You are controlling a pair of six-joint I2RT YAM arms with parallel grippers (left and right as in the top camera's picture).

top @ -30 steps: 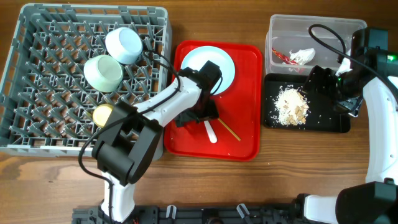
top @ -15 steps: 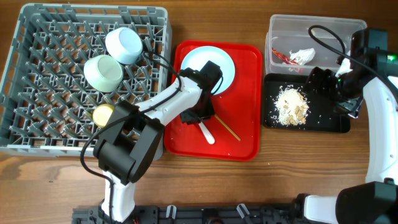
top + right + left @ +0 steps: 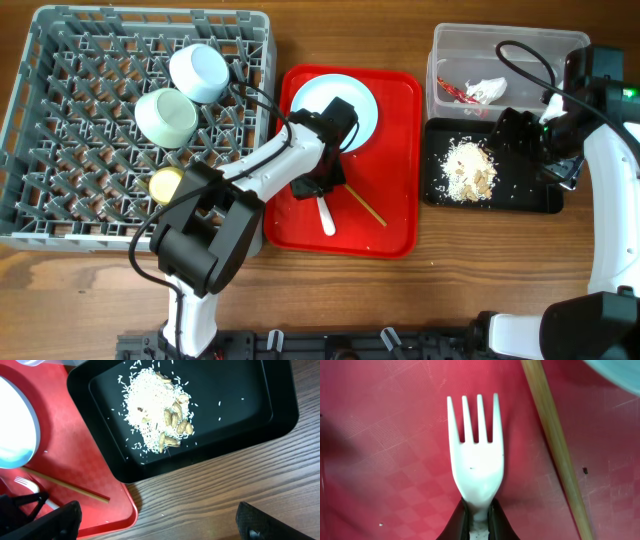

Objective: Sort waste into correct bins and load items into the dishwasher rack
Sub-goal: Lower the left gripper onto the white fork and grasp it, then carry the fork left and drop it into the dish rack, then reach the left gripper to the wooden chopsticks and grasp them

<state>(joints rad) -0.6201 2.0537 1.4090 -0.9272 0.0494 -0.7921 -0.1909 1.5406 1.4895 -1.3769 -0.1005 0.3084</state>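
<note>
My left gripper (image 3: 320,190) is shut on the handle of the white plastic fork (image 3: 476,460), which lies on the red tray (image 3: 395,230) with its tines pointing away from the jaws. A wooden chopstick (image 3: 555,440) lies just right of the fork. The pale blue plate (image 3: 310,100) sits at the back of the red tray, partly under my left arm. My right gripper (image 3: 160,525) hangs open and empty over the black tray (image 3: 540,195), where the beige food scraps (image 3: 468,170) lie. The red-and-white wrapper (image 3: 475,90) rests in the clear tub (image 3: 500,45).
The grey dishwasher rack (image 3: 150,14) fills the left side. It holds a pale blue bowl (image 3: 200,72), a pale green bowl (image 3: 165,117) and a yellow cup (image 3: 165,183). Bare wooden table runs along the front edge.
My left gripper has shut on the fork's handle, and the fork has swung a little to the left on the red tray. The right arm has not moved.
</note>
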